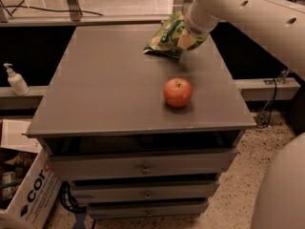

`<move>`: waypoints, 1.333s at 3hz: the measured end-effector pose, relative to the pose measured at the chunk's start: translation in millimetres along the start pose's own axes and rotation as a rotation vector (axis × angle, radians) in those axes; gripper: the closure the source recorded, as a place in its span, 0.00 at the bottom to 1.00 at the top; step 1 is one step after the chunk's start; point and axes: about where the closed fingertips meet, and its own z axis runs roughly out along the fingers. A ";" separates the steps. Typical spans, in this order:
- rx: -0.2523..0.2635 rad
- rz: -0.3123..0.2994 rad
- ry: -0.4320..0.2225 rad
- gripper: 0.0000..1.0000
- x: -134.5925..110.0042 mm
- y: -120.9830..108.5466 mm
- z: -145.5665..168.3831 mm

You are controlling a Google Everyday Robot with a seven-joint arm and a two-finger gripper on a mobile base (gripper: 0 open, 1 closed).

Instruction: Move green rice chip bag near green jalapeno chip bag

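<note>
Beyond the apple (177, 92), your gripper (190, 35) pinches the green rice chip bag (167, 38), whose long axis runs leftward from it; the green jalapeno chip bag is not in view.

High frontal view looking down on cabinet top (109, 80); end effector (189, 36) slightly right of centre

Lab-like workspace: drawer cabinet (143, 168), cables (274, 98), cardboard box (33, 195); gripper (189, 36) above cabinet's far edge.

Arm extended, hand (187, 36) at upper right
</note>
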 end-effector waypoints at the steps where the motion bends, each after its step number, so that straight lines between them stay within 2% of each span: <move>1: -0.005 0.026 0.039 1.00 31.0 -6.2 -3.9; 2: -0.017 0.050 0.074 1.00 56.5 -13.1 -10.7; 3: -0.103 0.065 0.101 1.00 70.1 -6.8 -5.4; 4: -0.225 0.067 0.121 1.00 73.4 16.5 2.2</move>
